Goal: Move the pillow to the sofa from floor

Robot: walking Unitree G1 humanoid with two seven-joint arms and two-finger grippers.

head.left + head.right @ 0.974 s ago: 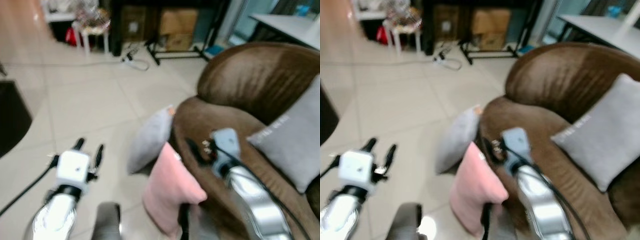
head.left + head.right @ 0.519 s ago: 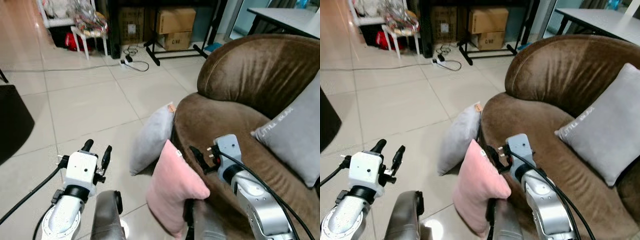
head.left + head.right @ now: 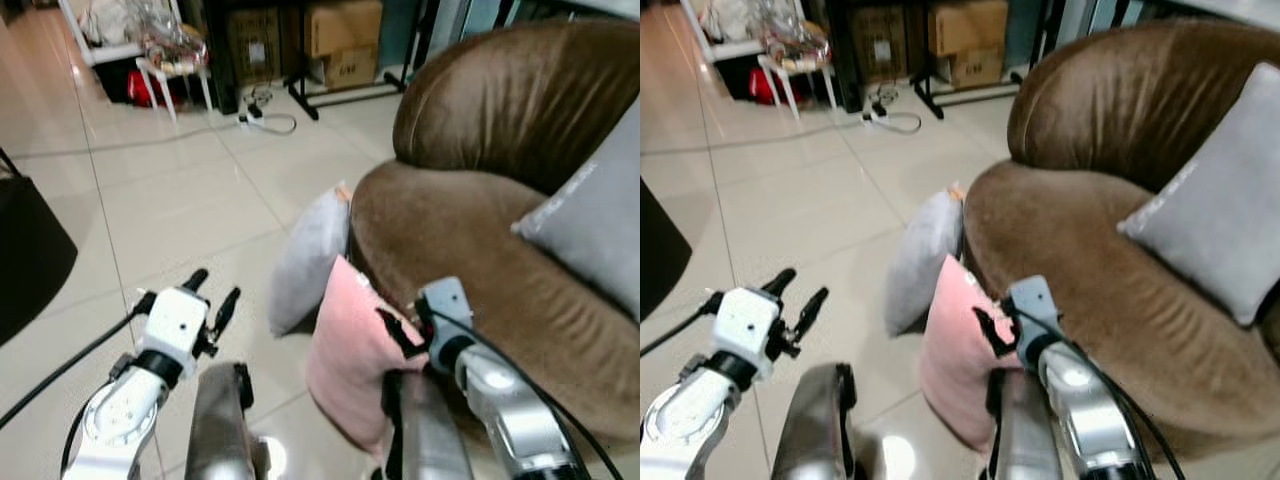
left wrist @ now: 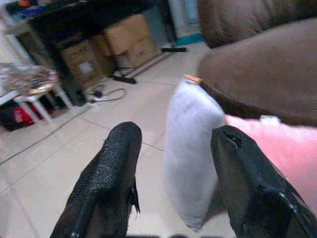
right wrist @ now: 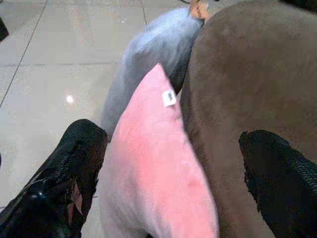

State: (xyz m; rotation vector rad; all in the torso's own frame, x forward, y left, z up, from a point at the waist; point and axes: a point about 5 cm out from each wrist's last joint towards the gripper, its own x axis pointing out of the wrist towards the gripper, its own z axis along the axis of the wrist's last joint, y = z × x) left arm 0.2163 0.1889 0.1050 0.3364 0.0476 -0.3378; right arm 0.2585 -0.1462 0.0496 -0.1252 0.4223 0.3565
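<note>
A pink pillow (image 3: 345, 375) stands on the tile floor, leaning against the front of the brown sofa (image 3: 480, 250). Just behind it a grey pillow (image 3: 310, 262) leans on the sofa too. My right gripper (image 3: 397, 335) is open at the pink pillow's upper edge. In the right wrist view the gripper (image 5: 171, 141) has its fingers (image 5: 74, 148) spread wide to either side of the pink pillow (image 5: 153, 163). My left gripper (image 3: 213, 290) hangs open over the bare floor, left of both pillows, holding nothing. In the left wrist view the grey pillow (image 4: 190, 148) lies ahead of it.
Another grey pillow (image 3: 590, 220) rests on the sofa seat against its back. Cardboard boxes (image 3: 345, 40), a black rack, a white power strip with cable (image 3: 262, 120) and a small white stool (image 3: 175, 75) stand at the far wall. A dark object (image 3: 30, 260) sits at the left edge.
The whole view has tilted down and come nearer to the pillows. My right gripper sits a little closer to the pink pillow's top edge; both grippers stay open.
</note>
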